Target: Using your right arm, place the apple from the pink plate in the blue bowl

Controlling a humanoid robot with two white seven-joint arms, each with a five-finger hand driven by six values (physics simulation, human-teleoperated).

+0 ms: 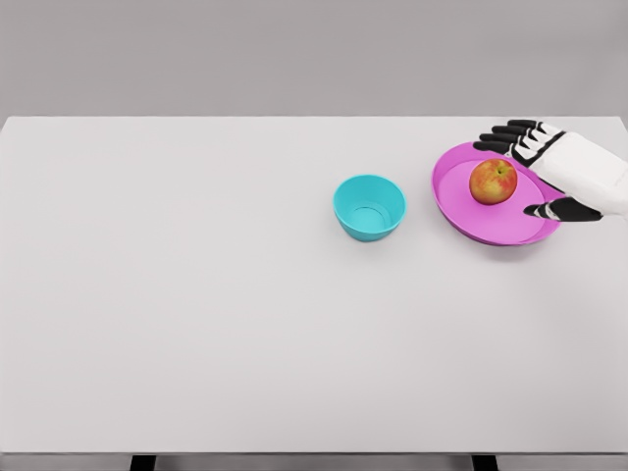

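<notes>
The apple [493,182] sits on the pink plate [461,201] near the tabletop's [196,324] far right corner. The right hand [554,167] hovers just beside it, fingers spread and empty. The blue bowl [369,207] stands left of the plate.

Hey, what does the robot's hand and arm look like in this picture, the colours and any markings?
Only the right hand shows, entering from the right edge. It has a smooth white shell over the back of the hand and forearm, with black fingers and a black thumb. White segments break up the black near the knuckles, giving a banded look. No cables, logos or text are visible. The left arm is out of view.
</notes>
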